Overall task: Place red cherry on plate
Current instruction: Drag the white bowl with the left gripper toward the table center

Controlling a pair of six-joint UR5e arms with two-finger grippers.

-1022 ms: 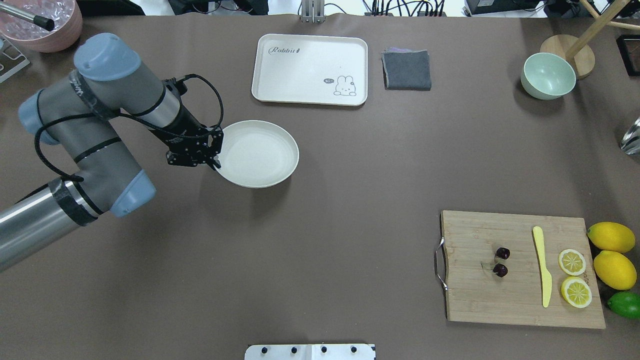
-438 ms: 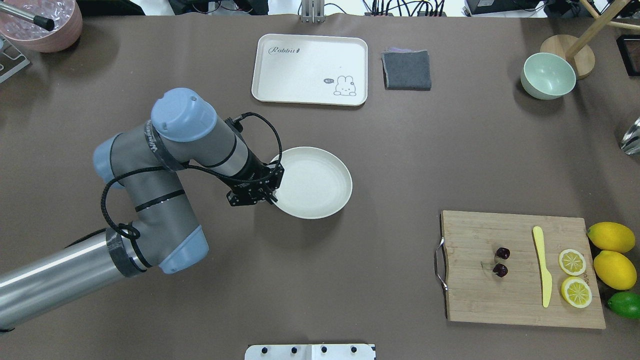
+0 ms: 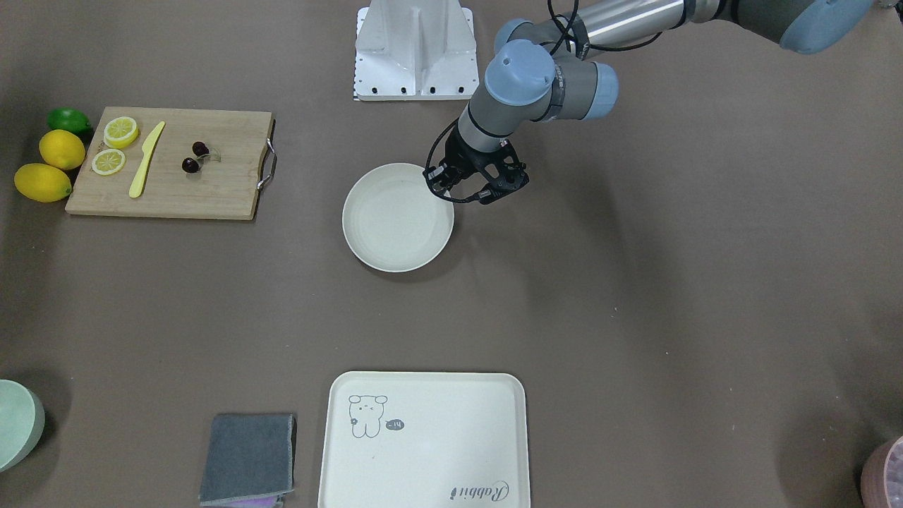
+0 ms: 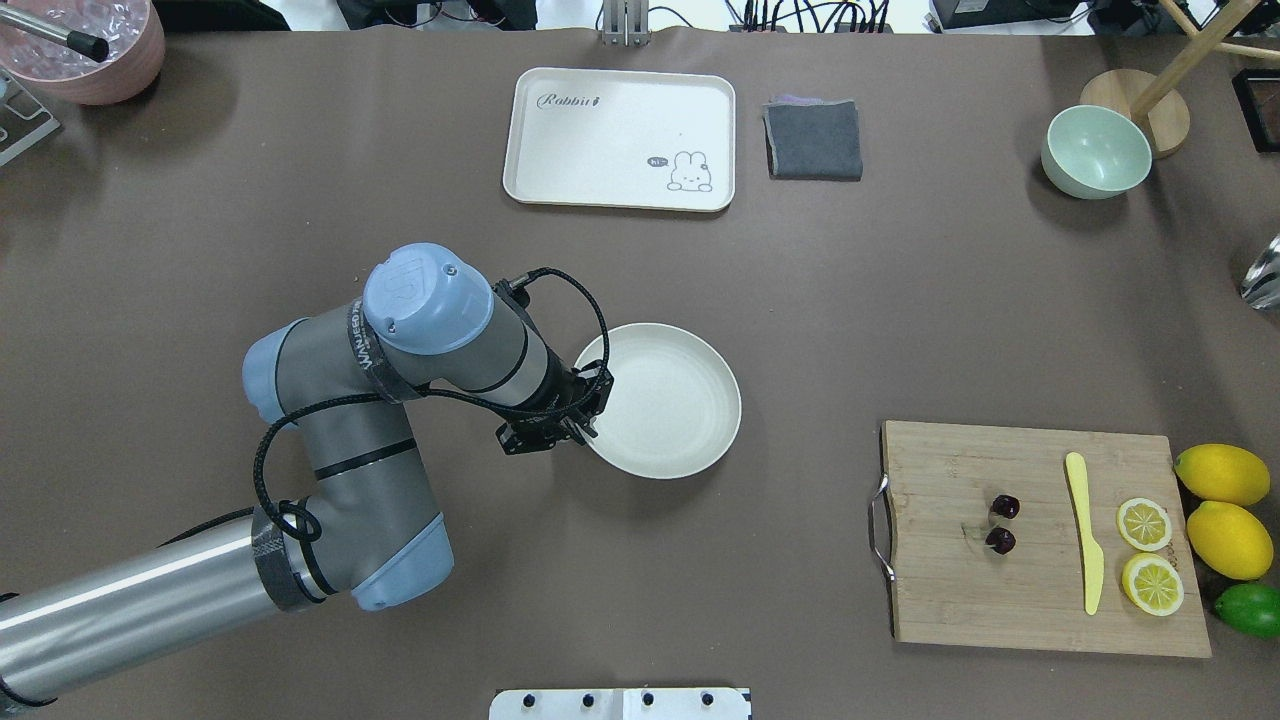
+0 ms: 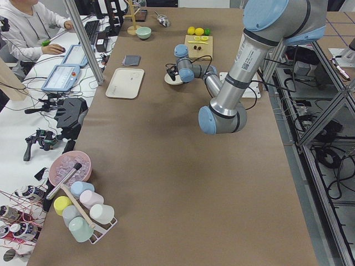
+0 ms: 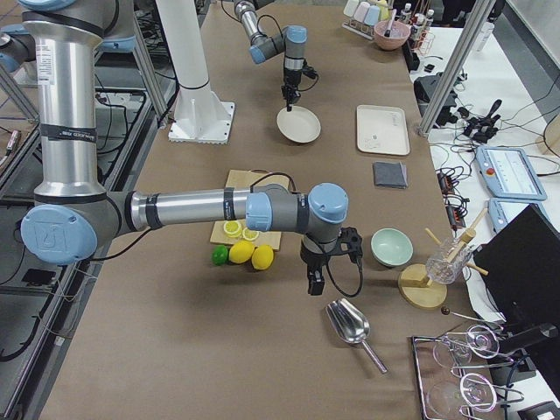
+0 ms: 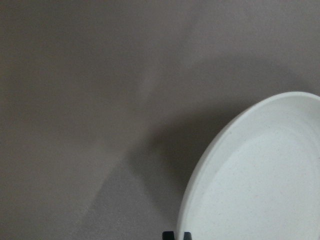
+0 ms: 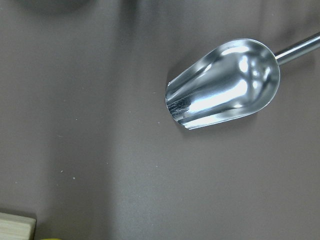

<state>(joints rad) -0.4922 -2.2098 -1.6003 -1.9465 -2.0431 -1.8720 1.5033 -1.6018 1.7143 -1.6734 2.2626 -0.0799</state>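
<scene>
The red cherry (image 4: pixel 1003 523) (image 3: pixel 195 156), two tiny dark fruits on one pale stem, lies on a wooden cutting board (image 4: pixel 1040 600) at the table's right. The cream round plate (image 4: pixel 670 400) (image 3: pixel 397 217) is near the table's middle. My left gripper (image 4: pixel 585 425) (image 3: pixel 443 185) is shut on the plate's left rim; in the left wrist view the plate (image 7: pixel 260 180) fills the lower right above the gripper (image 7: pixel 177 235). My right gripper (image 6: pixel 313 282) shows only in the exterior right view, over a metal scoop (image 8: pixel 225 85); it is open.
On the board lie a yellow knife (image 4: pixel 1085 530) and two lemon halves (image 4: pixel 1144 524); whole lemons (image 4: pixel 1222 474) and a lime (image 4: pixel 1250 608) sit beside it. At the back are a rectangular tray (image 4: pixel 620 100), a grey cloth (image 4: pixel 813 140) and a mint bowl (image 4: pixel 1095 150).
My left arm has carried the plate to the right and toward the near edge, from near the left-centre to the table's middle. The cherry has not moved.
</scene>
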